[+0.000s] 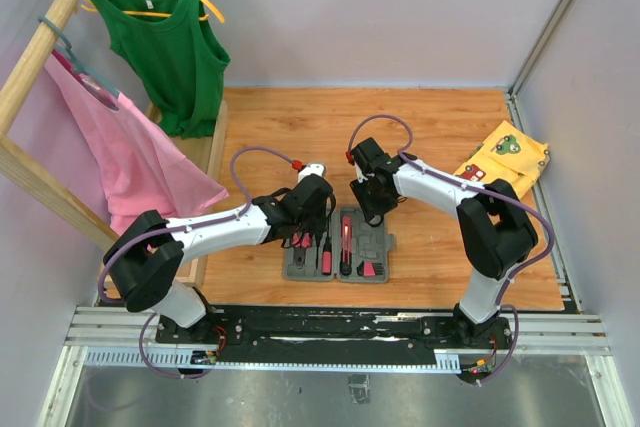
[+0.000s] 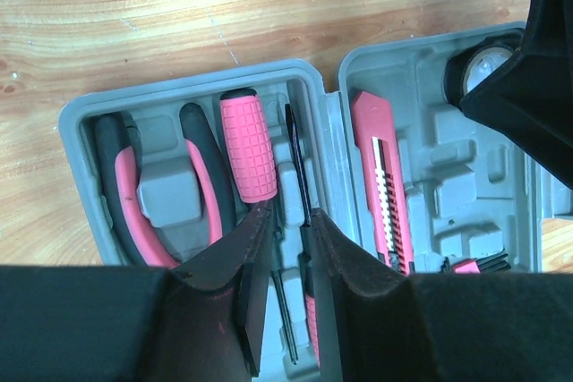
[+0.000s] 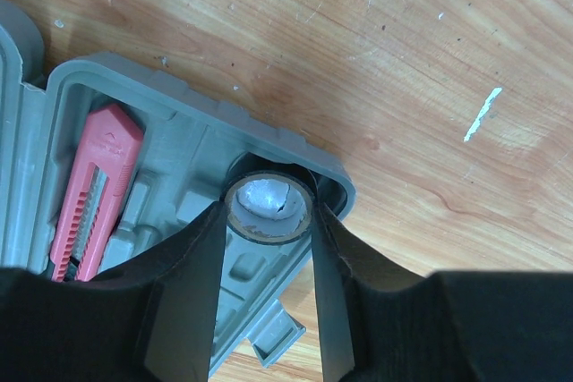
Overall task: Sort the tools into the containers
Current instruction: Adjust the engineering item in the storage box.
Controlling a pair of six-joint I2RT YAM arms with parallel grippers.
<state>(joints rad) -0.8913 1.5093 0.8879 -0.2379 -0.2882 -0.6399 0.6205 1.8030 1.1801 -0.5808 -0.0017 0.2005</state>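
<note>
The grey hinged case lies open on the wooden table. Its left half holds pink-handled pliers, a thick pink screwdriver handle and a slim screwdriver. The right half holds a pink cutter and small bits. My left gripper hovers over the slim screwdriver, open by a narrow gap with nothing clamped. My right gripper is shut on the round black-white disc, both fingers touching its sides. The disc sits in the round recess at the far right corner of the case.
A yellow patterned cloth lies at the table's right edge. A wooden rack on the left carries a green top and a pink garment. The two grippers work close together over the case, the right arm's fingers showing in the left wrist view.
</note>
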